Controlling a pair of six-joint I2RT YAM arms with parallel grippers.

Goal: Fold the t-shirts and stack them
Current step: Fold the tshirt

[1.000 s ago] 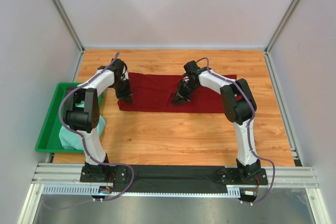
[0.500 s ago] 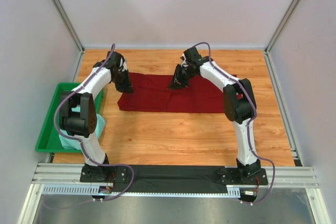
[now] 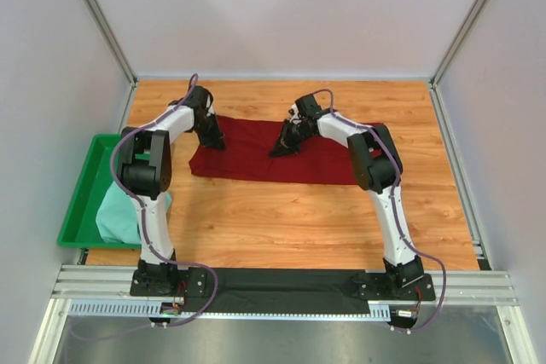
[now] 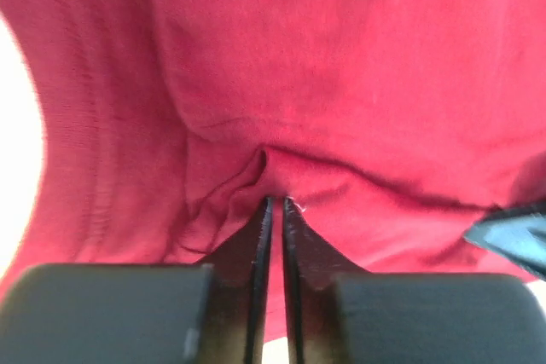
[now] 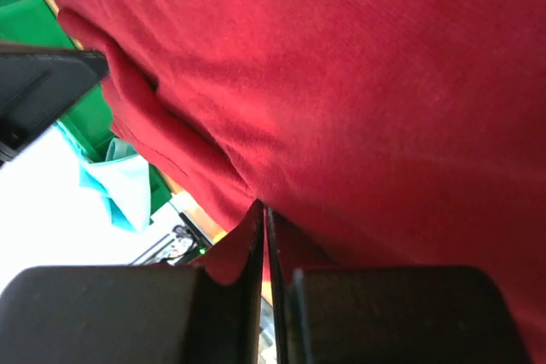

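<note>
The maroon t-shirt point(image 3: 247, 159) lies spread flat across the far middle of the wooden table. My left gripper point(image 3: 215, 141) is down on its left end, and in the left wrist view its jaws point(image 4: 275, 202) are shut on a puckered pinch of the red cloth point(image 4: 341, 83). My right gripper point(image 3: 278, 151) is on the shirt's middle, its jaws point(image 5: 263, 207) shut on a fold of the same cloth point(image 5: 384, 83). The mint t-shirt point(image 3: 118, 217) sits crumpled in the tray at the left and also shows in the right wrist view point(image 5: 119, 185).
A bright green plastic tray point(image 3: 81, 185) stands at the table's left edge beside the left arm's base. White walls with metal frame posts enclose the table on three sides. Bare wood point(image 3: 290, 219) lies between the shirt and the arm bases.
Both grippers have moved over the maroon shirt: the left one towards its far left corner, the right one leftwards. The shirt's outline looks about the same.
</note>
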